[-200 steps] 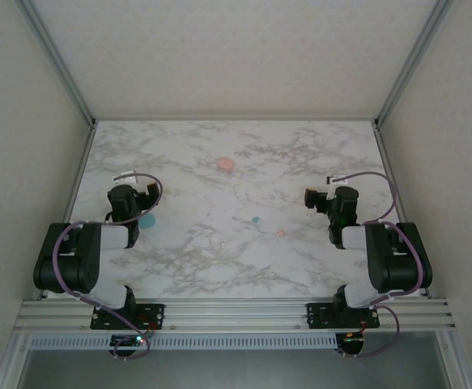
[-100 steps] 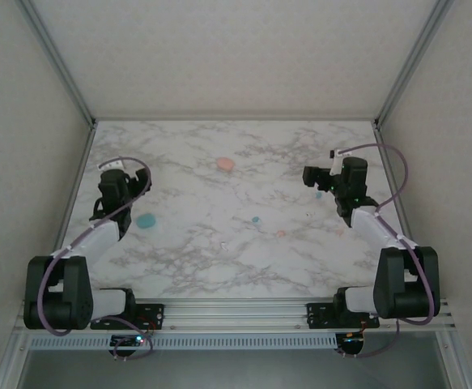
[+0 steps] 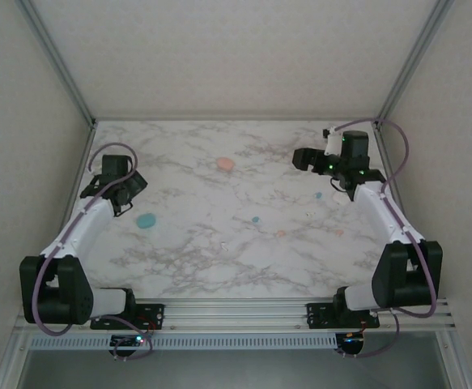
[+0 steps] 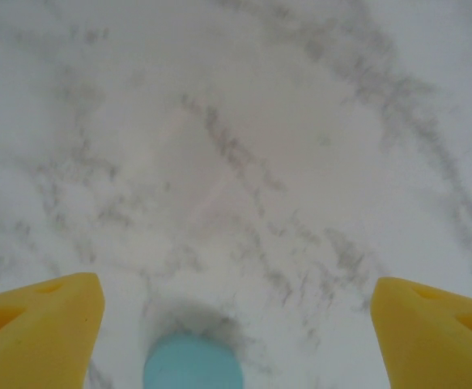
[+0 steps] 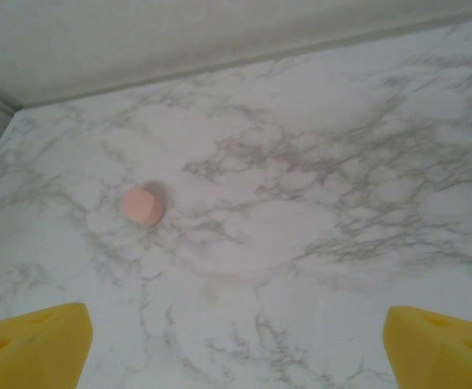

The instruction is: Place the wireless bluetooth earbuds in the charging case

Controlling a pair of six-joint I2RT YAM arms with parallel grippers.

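**Jaw and workpiece status**

1. Left gripper (image 3: 126,193): I hang over the worktop (image 3: 187,267) near its left edge. In the left wrist view my left gripper (image 4: 237,292) has its jaws wide apart and holds nothing. The teal case (image 4: 193,365) lies between the yellow fingers (image 4: 37,328), touching neither.
2. From above, the teal case (image 3: 146,220) sits on the worktop just beside my left gripper, towards the near edge.
3. Small white piece (image 3: 223,243): near the worktop's middle, towards the near edge.
4. Pink case (image 3: 226,164): towards the far edge, about midway along it.
5. Teal earbud (image 3: 255,219): near the worktop's middle, well apart from both cases.
6. Pink earbud (image 3: 281,233): just beside the teal earbud, on its right.
7. Second pink earbud (image 3: 338,232): near the right edge.
8. Right gripper (image 3: 302,159): I hang towards the far right corner. In the right wrist view my right gripper (image 5: 237,320) has its jaws wide apart and holds nothing. The pink case (image 5: 142,205) lies well beyond the fingers (image 5: 442,344).
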